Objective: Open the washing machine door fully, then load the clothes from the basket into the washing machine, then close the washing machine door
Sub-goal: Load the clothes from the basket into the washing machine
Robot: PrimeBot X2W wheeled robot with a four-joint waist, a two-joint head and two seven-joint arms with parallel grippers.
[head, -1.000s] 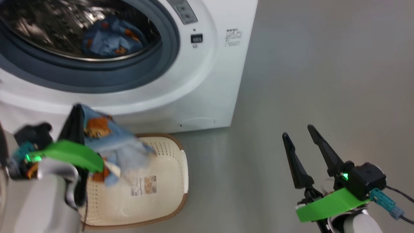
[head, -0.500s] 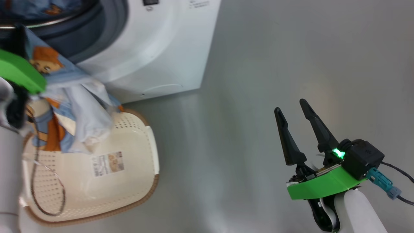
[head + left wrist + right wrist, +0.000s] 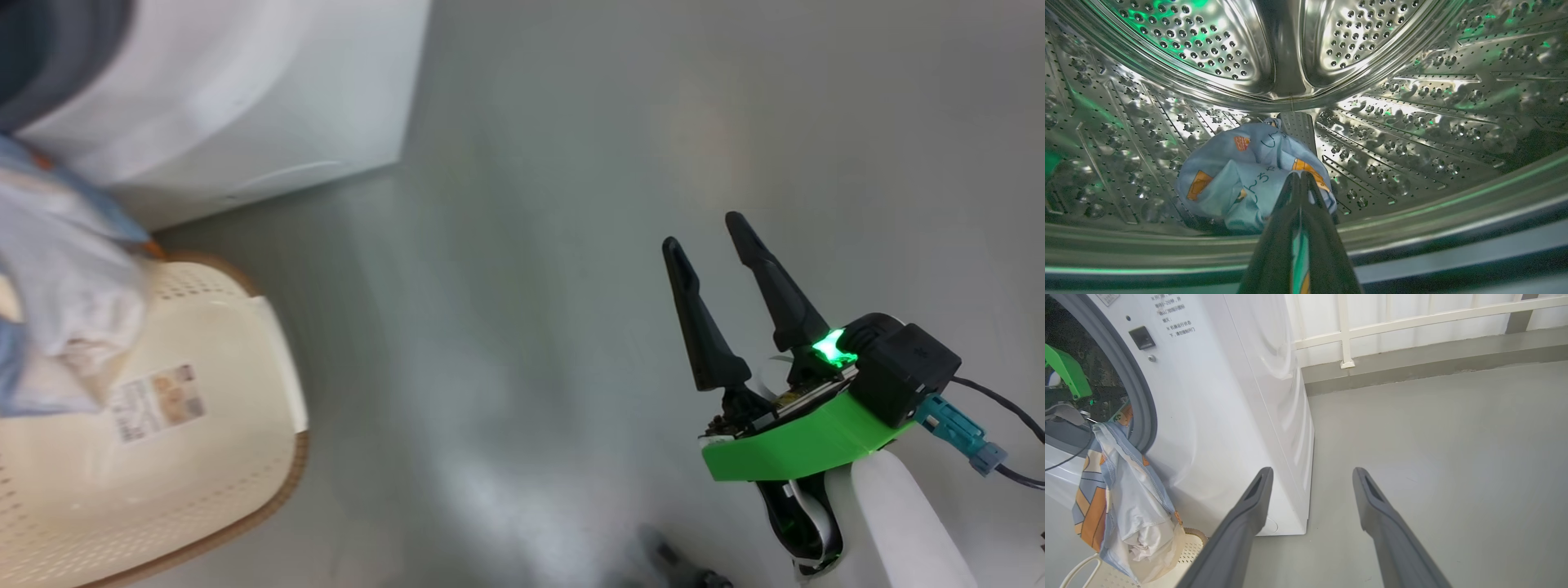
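My left gripper point(image 3: 1300, 177) is shut on a piece of the clothes, pale blue and orange cloth showing between its fingers. It points into the steel drum point(image 3: 1412, 122) of the washing machine point(image 3: 1229, 396), where another blue printed garment point(image 3: 1241, 171) lies. The held clothes point(image 3: 1126, 498) hang from the drum opening down to the basket point(image 3: 1192, 543). The head view shows the clothes point(image 3: 65, 286) at the left edge over the basket point(image 3: 245, 351), beside the washing machine point(image 3: 245, 98). My right gripper point(image 3: 703, 231) stands open and empty over the floor; its fingers point(image 3: 1249, 514) are spread. The washing machine door is out of view.
Grey floor point(image 3: 531, 245) stretches to the right of the machine. A low grey kerb point(image 3: 1412, 363) and a white railing point(image 3: 1343, 330) run along the back behind it.
The head camera has swung right, so the machine and basket slid left. My left gripper carried the held garment to the drum opening and left the head view. The right gripper stayed open.
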